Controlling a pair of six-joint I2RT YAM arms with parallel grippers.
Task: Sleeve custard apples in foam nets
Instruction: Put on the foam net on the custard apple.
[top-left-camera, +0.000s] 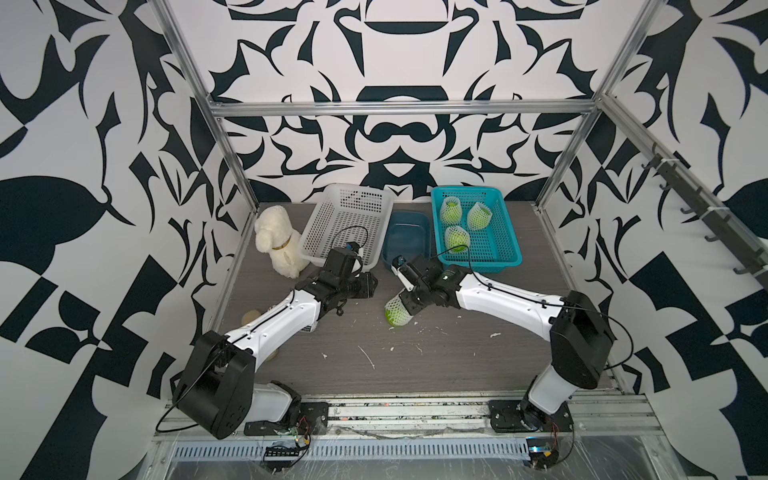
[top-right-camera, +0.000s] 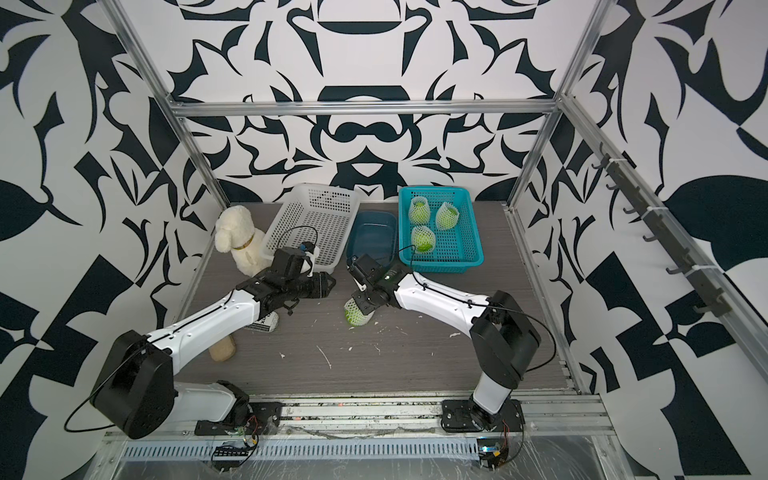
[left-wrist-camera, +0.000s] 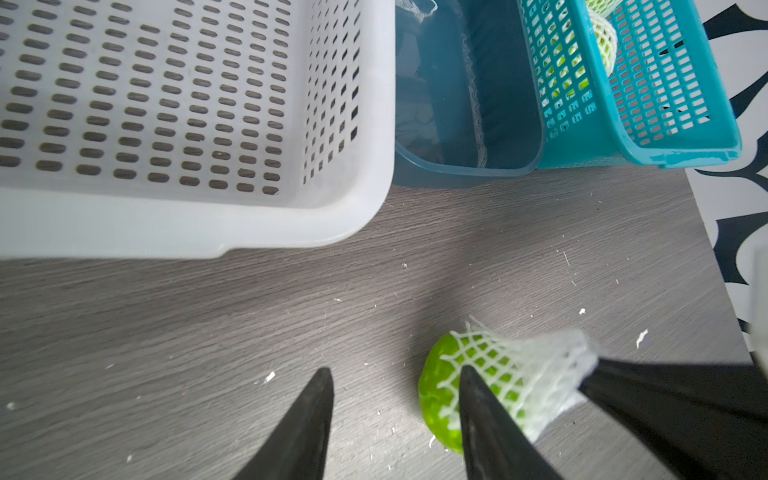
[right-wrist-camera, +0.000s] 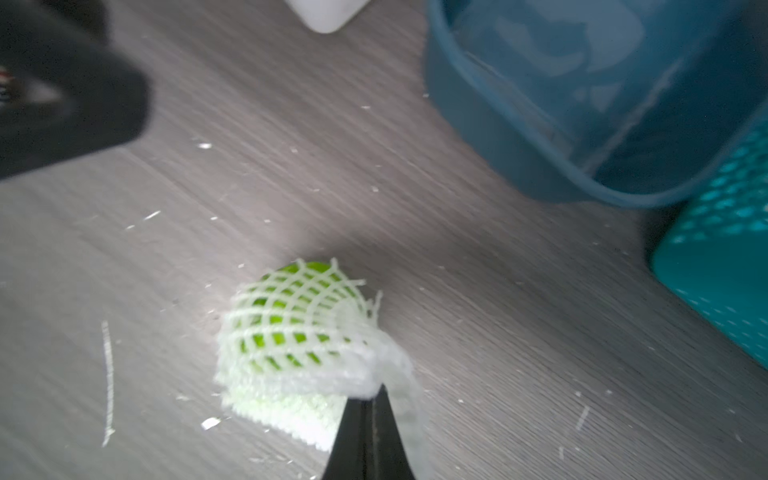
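The right hand (right-wrist-camera: 368, 399) was clenched on the bunched free end of the foam net (right-wrist-camera: 291, 332), which covered most of the 4th custard apple (left-wrist-camera: 440, 386) lying on the table (top-left-camera: 457, 353) in front of the baskets. One green end was bare. The left hand (left-wrist-camera: 395, 370) stood half-spread and empty just beside the fruit; whether it touched could not be told. 3 netted fruits (top-left-camera: 451, 210) lay in the teal basket (top-left-camera: 505, 249). To finish well, the left hand should probably brace the bare end while the right draws the net along the fruit's axis, slowly, since the foam sheds and could tear or slip from the pinch.
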